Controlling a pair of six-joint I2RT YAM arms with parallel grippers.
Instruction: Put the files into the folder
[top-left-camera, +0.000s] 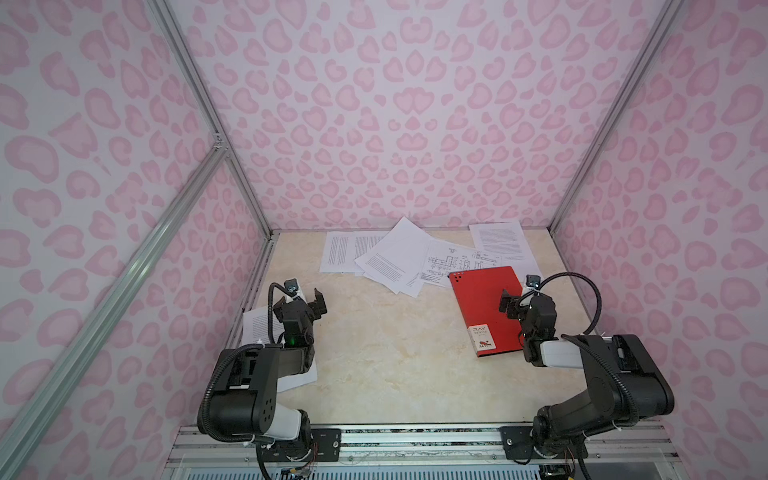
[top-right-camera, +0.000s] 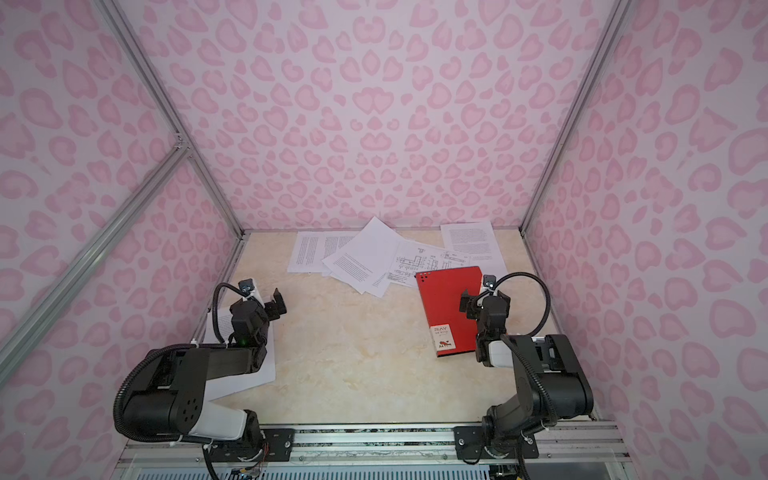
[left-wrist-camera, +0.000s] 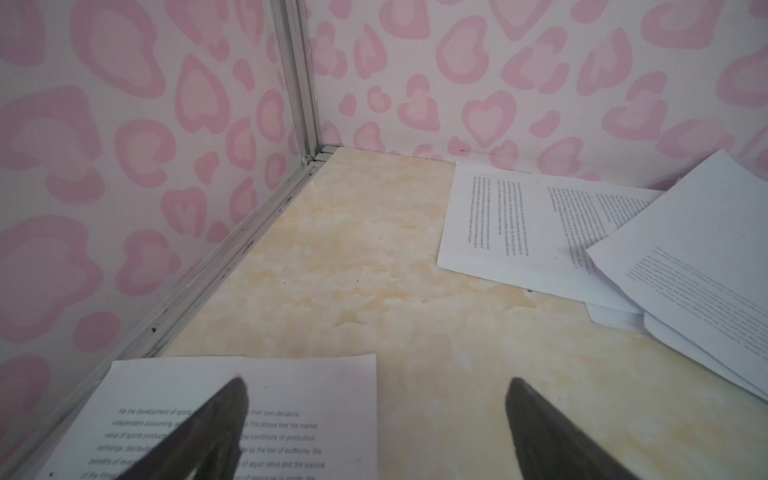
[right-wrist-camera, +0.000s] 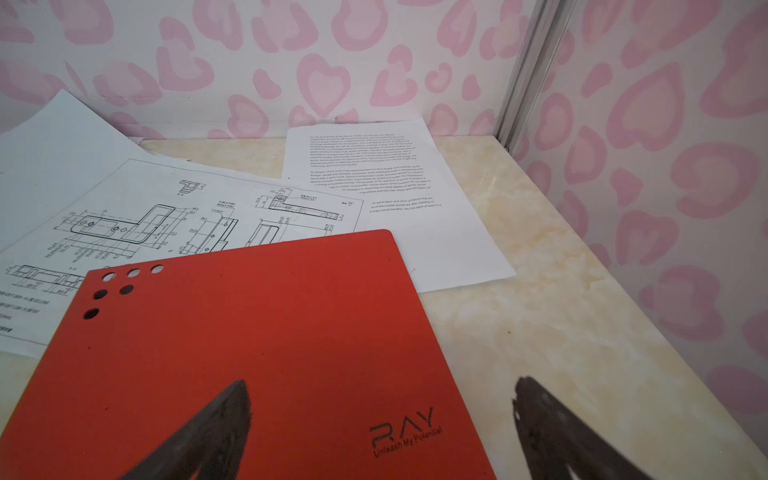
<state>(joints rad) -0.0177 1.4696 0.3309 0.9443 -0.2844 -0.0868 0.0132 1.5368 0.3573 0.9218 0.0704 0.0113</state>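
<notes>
We see L pincer wide over one sheet, R pincer wide over closed folder edge; files loose on worktop.

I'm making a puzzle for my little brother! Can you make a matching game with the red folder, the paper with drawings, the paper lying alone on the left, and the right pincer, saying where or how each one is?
Things:
1. red folder
2. drawing sheet
3. lone sheet
4. right pincer

Places or states:
A. open, above the folder's edge
B. lying alone on the left side
C. flat, red cover up
D. partly under the folder's far corner

Pairs: 1-C, 2-D, 3-B, 4-A.
</notes>
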